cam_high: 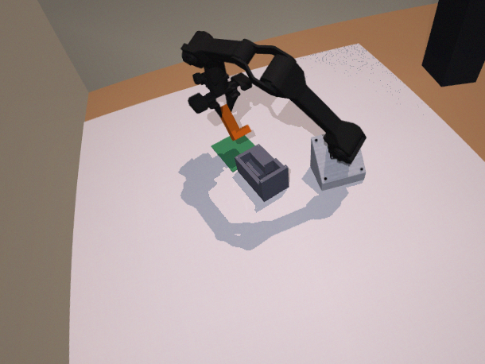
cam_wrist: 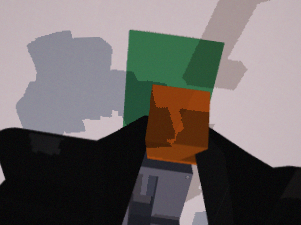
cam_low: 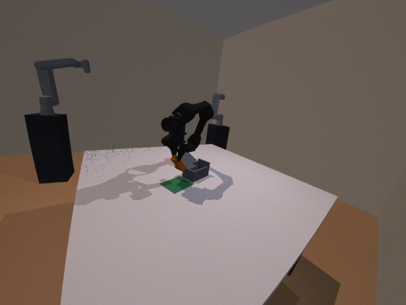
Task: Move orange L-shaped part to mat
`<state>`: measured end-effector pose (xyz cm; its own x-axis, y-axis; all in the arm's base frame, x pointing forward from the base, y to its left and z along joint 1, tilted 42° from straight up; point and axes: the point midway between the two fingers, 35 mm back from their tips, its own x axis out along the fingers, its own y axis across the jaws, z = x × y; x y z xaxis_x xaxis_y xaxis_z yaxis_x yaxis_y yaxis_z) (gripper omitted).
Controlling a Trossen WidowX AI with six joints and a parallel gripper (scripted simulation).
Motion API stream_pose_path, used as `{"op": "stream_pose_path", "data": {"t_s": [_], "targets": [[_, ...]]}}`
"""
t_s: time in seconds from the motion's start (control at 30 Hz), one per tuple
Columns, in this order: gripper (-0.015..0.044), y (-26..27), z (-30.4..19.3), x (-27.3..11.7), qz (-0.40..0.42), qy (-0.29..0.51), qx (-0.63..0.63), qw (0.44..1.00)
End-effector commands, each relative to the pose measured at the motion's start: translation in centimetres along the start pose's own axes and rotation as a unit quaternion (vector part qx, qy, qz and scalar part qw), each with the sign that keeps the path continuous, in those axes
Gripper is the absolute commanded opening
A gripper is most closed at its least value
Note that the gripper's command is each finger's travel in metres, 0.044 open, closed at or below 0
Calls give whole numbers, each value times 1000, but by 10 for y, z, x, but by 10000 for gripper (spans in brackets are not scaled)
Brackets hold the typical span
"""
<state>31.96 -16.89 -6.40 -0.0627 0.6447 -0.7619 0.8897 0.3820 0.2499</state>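
My gripper is shut on the upper end of the orange L-shaped part. The part hangs steeply tilted in the air, its L-shaped end lowest, clear of the tray. The grey tray stands on the table with its pocket empty. The green mat lies flat beside the tray. In the wrist view the part covers the mat's near corner.
The arm's light grey base block stands beside the tray in the top view. The arm reaches over from it, casting shadows on the white table. Grey arms on black pedestals stand beyond the table.
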Motion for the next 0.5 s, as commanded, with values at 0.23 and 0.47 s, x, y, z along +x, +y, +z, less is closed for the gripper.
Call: {"op": "stream_pose_path", "data": {"t_s": [0.23, 0.47], "targets": [[0, -1, -2, 21, 0, 5, 4, 1000], [0, -1, -2, 33, 1, 5, 4, 1000]]}}
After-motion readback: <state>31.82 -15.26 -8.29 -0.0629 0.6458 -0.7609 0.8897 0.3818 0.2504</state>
